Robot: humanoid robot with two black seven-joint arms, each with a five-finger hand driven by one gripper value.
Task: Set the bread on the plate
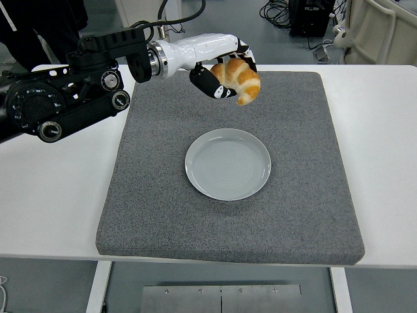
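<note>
The left hand [218, 68] grips the bread [238, 81], a croissant held above the grey mat [156, 195] with its long axis running 10-to-4 o'clock, and the empty plate [228, 163] lies at 6 o'clock from it, well apart.

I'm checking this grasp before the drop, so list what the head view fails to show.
- Underside of the bread: hidden by its own body.
- Fingertips of the left robot hand: partly covered by the bread, so the contact points are unclear.
- Right arm: outside the frame.
- Bread's height above the plate: a single top-down view cannot settle it.
</note>
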